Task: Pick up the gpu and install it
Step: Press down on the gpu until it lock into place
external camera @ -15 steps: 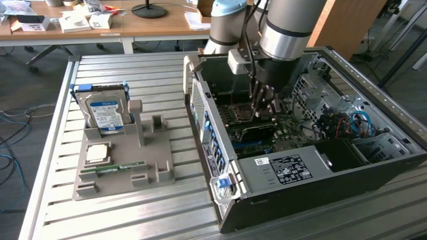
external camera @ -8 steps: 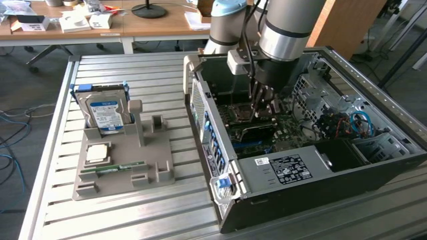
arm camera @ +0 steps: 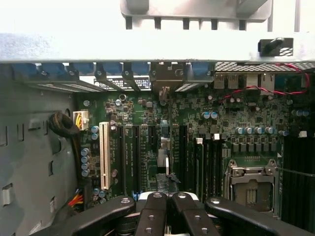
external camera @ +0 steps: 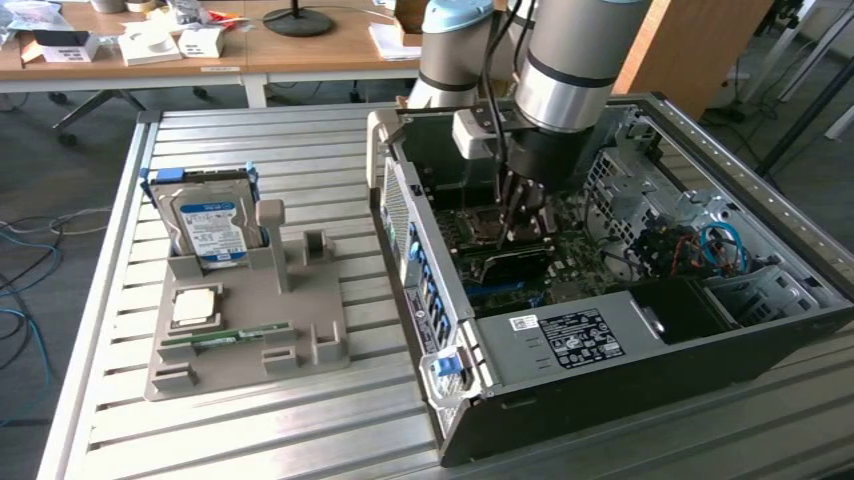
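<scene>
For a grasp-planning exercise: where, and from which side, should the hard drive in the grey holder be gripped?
Probably its upper edge, from above. The hard drive stands upright with its lower end seated in the grey holder, leaving the top free. Pinch across its flat faces.

The exterior view looks down from high on the open computer case [external camera: 601, 290]; the wrist view peers close at its motherboard [arm camera: 197, 128], shared by both.

One robot arm [external camera: 567, 60] reaches into one open computer case [external camera: 747, 330] on one slatted metal surface [external camera: 254, 430], beside one grey holder tray [external camera: 240, 345] carrying one hard drive [external camera: 211, 225], one processor chip [external camera: 195, 305] and one green memory stick [external camera: 227, 335], while the motherboard [arm camera: 147, 105] shows one white slot [arm camera: 104, 155].
</scene>
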Controlling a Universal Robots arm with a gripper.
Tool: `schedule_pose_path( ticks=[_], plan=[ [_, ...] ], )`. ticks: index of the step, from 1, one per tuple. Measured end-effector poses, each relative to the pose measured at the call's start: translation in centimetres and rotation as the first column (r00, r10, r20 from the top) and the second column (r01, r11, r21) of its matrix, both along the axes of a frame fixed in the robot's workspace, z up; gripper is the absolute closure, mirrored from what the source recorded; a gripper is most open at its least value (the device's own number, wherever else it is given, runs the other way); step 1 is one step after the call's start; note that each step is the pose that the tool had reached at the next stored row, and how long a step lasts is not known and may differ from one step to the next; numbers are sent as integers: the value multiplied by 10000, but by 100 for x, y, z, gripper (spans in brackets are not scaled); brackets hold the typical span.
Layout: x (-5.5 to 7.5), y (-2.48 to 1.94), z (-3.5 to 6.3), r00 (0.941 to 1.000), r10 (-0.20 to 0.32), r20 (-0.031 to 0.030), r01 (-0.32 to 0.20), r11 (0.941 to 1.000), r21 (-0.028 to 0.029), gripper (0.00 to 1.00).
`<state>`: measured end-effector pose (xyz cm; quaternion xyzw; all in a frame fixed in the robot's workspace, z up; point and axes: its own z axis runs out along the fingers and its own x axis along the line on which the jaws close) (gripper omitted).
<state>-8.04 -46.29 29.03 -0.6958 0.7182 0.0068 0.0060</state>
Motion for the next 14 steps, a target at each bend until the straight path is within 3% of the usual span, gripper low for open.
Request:
schedule_pose_path(
  ticks=[5,14],
  plan=[
    [-4,4,-4,10000,-3,1,3,10000,2,89],
    [-43,78,-71,10000,1,1,-1,10000,2,89]
  ],
)
